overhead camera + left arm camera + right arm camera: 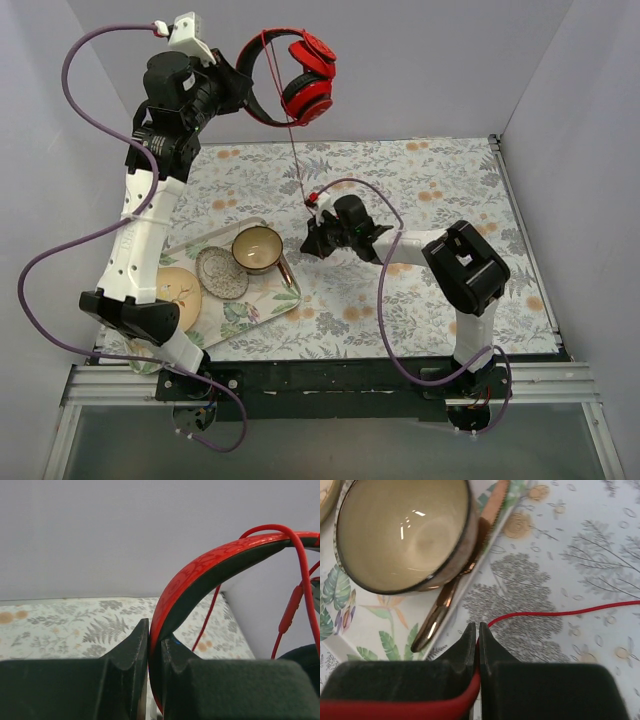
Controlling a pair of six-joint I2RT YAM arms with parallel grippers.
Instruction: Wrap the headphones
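Observation:
The red headphones (305, 85) hang high above the table's far left, held by the headband (200, 575). My left gripper (232, 88) is shut on that black-lined headband, seen in its wrist view (155, 637). A thin red cable (296, 150) drops from the ear cups down to my right gripper (313, 243), which is low over the table by the tray. My right gripper (477, 632) is shut on the cable (560, 614), which runs up through the air to the headphones.
A floral tray (270, 310) at the near left carries a cream bowl (257, 248), a patterned saucer (221, 272), a round plate (177, 295) and a copper spoon (450, 600). Grey walls surround the floral tablecloth (430, 190).

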